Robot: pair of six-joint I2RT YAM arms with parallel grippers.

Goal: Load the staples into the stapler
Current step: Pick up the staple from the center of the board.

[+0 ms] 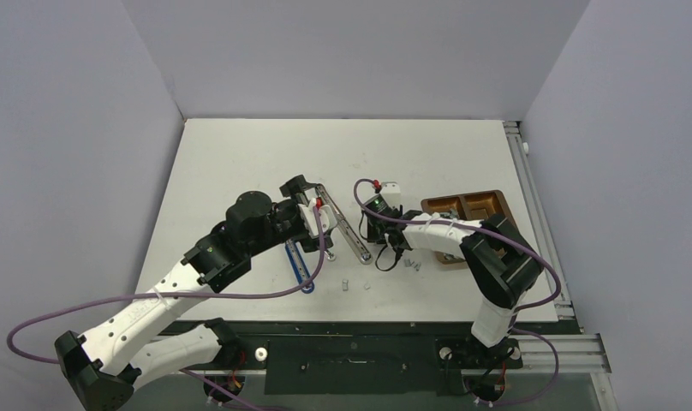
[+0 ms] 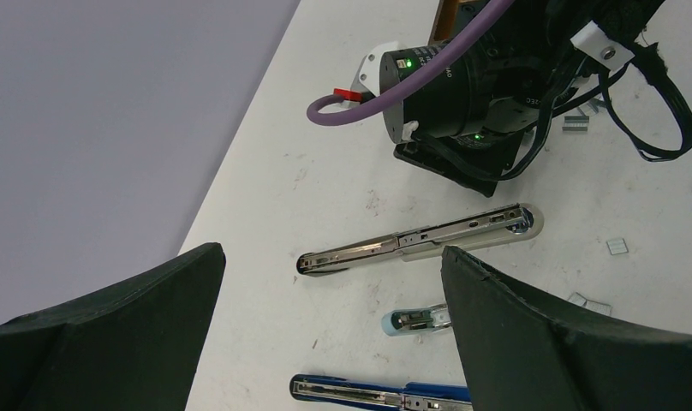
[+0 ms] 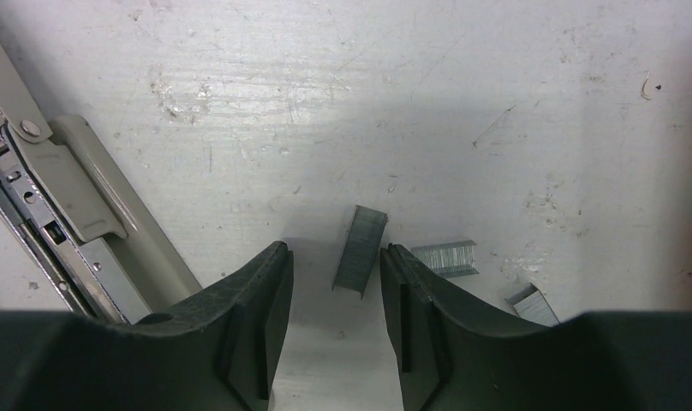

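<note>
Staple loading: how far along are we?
Done: the beige-and-chrome stapler lies opened flat, magazine exposed. In hand: right pincer straddles a small silvery staple strip on the table, not yet clamped; left pincer hovers open above the stapler. Left: grip, lift, insert, close.

Nothing in these views is showing text, a brand or a number that can be read. In the left wrist view, the right arm [image 2: 462, 94] is carrying some tiny pale print on its black housing, but it is appearing too small and blurred.
</note>
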